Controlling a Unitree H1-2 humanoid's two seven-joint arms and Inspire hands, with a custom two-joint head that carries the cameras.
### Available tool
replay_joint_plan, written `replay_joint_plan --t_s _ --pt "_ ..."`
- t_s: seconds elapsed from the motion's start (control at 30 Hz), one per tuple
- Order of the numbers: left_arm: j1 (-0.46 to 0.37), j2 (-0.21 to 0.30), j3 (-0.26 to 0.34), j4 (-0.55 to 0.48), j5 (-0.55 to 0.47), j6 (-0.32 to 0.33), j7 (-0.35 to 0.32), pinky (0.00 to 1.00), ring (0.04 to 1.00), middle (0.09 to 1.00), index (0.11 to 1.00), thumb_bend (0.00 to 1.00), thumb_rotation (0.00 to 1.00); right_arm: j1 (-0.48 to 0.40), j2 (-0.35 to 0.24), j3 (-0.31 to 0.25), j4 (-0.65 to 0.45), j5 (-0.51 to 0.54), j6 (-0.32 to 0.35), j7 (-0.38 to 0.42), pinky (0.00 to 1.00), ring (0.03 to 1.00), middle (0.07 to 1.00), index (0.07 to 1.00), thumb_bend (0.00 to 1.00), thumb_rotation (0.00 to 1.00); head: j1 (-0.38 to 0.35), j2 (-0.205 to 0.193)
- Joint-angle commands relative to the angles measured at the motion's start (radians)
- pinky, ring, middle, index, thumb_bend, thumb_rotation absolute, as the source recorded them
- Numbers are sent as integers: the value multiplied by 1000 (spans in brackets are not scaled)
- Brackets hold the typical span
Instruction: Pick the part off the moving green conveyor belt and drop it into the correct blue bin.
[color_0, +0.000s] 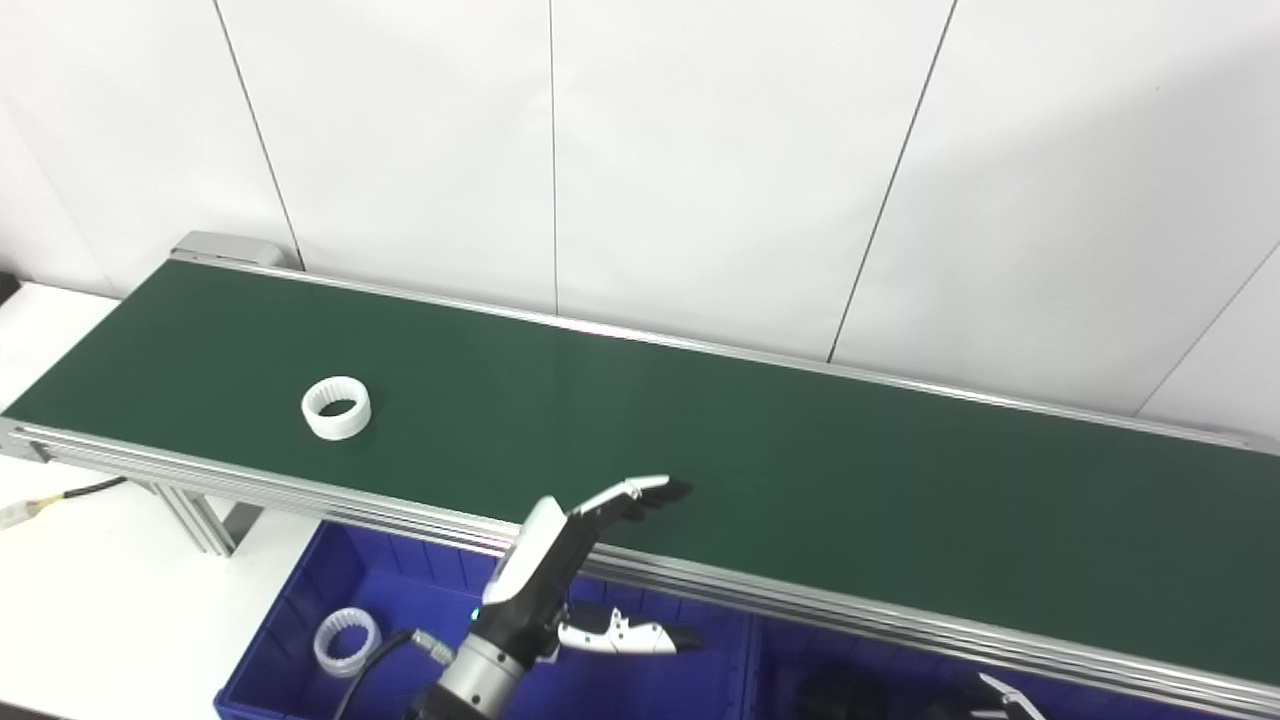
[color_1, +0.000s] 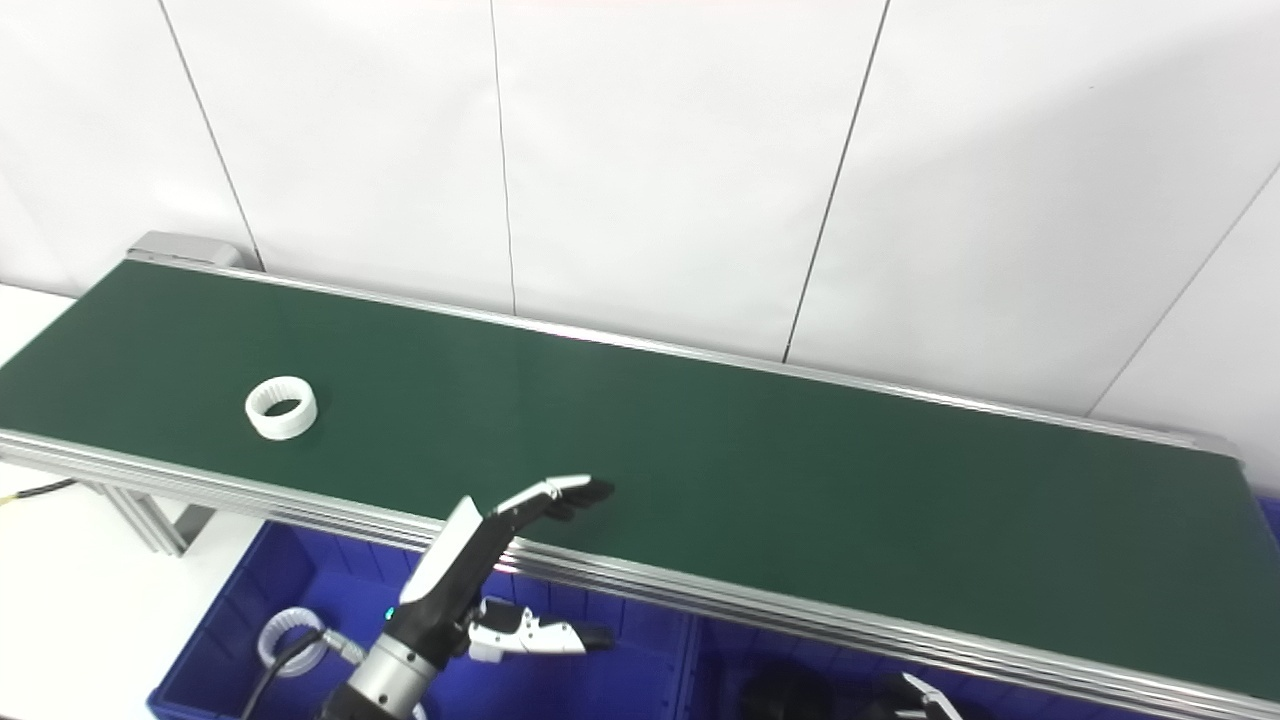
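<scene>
A long green conveyor belt (color_0: 760, 450) is seen running from the upper left to the lower right. Blue bins (color_0: 300, 620) are set below it at the bottom. The left hand (color_0: 560, 560) is held wide with nothing in it. A small white ring (color_0: 336, 407) with a bumpy inside is seen on the belt's left part. Another ring (color_0: 347, 641) is seen in the left bin. Only a tip of the right hand (color_0: 1005, 695) is seen, so it cannot be told.

A white ribbed ring (color_0: 336, 407) lies flat on the green belt (color_0: 700, 450), far left. The blue bin (color_0: 290, 620) below holds another white ring (color_0: 347, 641).
</scene>
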Motion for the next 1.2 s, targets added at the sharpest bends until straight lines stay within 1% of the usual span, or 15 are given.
replay_joint_plan --t_s 0.0,0.03,0.1,0.17,0.23,0.3,0.37,0.53,0.6,0.7,0.87,0.93,1.0,1.1,1.17 --pt "-38 3 16 -34 26 2 14 743 793 806 801 833 458 -11 -1 -1 -6 -4 -29 -27 572 632 641 792 789 108 0 -2" --pt "-44 4 22 -34 35 8 15 732 787 809 804 832 475 -13 -1 -1 -4 -4 -28 -27 571 632 641 791 788 116 1 -2" --pt "-58 1 36 -26 47 24 17 731 788 814 808 828 470 -18 0 0 3 -3 -34 -31 559 625 639 789 790 101 1 -3" --pt "-73 5 46 -16 84 48 21 728 790 819 813 823 474 -22 1 1 6 -3 -31 -30 566 627 637 788 789 95 1 -6" --pt "-92 14 53 4 92 73 10 739 799 828 820 816 465 -26 3 1 12 -2 -31 -31 569 628 635 786 794 89 0 -8" --pt "-115 26 58 44 98 75 12 736 802 836 824 819 466 -28 2 2 16 -1 -34 -33 567 626 634 785 799 79 -1 -10" --pt "-136 35 63 85 112 74 26 732 800 836 824 834 487 -30 1 4 16 -5 -31 -32 571 627 636 785 799 81 -5 -10" --pt "-187 49 79 174 153 68 78 721 791 842 835 852 535 -33 -2 5 19 -4 -34 -33 555 609 627 782 800 75 -4 -12" --pt "-209 53 84 206 169 75 100 724 796 848 840 850 540 -35 -4 6 24 -5 -40 -36 546 602 621 779 806 67 -5 -13" --pt "-246 65 93 263 184 71 135 720 798 853 849 835 521 -35 -3 6 22 -4 -33 -34 552 607 622 779 807 68 -6 -13" --pt "-302 85 98 350 211 73 203 728 822 868 867 831 568 -35 -3 6 23 -8 -30 -34 560 610 622 778 811 67 -4 -17" --pt "-322 94 98 379 226 81 231 736 813 866 869 826 565 -35 -4 7 22 -9 -30 -34 554 614 626 782 803 80 -6 -17" --pt "-335 100 98 399 233 85 248 747 815 870 876 825 568 -34 -4 7 23 -10 -34 -36 551 611 625 782 804 70 -6 -17" --pt "-354 111 98 429 240 90 278 748 815 868 878 816 540 -35 -4 7 24 -5 -41 -39 541 605 624 780 808 54 -6 -17" --pt "-367 119 97 448 253 92 311 734 804 862 876 813 519 -35 -5 7 23 -6 -36 -37 542 605 625 781 806 60 -5 -17"
